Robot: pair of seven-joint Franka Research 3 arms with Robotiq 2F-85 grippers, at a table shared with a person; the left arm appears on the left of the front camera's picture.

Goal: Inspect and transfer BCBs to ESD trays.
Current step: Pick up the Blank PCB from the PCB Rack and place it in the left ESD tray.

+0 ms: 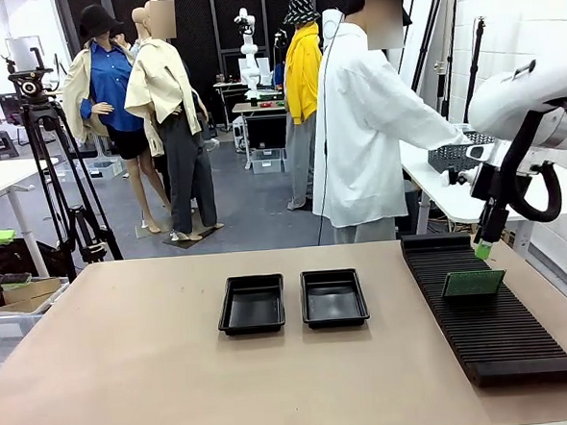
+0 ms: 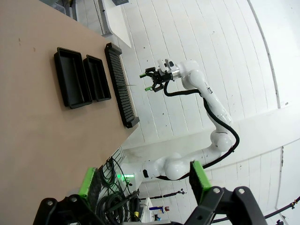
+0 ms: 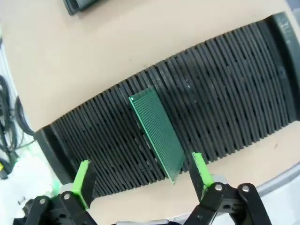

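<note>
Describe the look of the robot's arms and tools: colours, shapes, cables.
The right arm is white with rounded joints, and a black cable loops alongside it. The right tool and left tool are black, each with two fingers and bright green pads.

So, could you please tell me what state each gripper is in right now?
Left gripper: open, holding nothing.
Right gripper: open, holding nothing, above the BCB in the rack.
</note>
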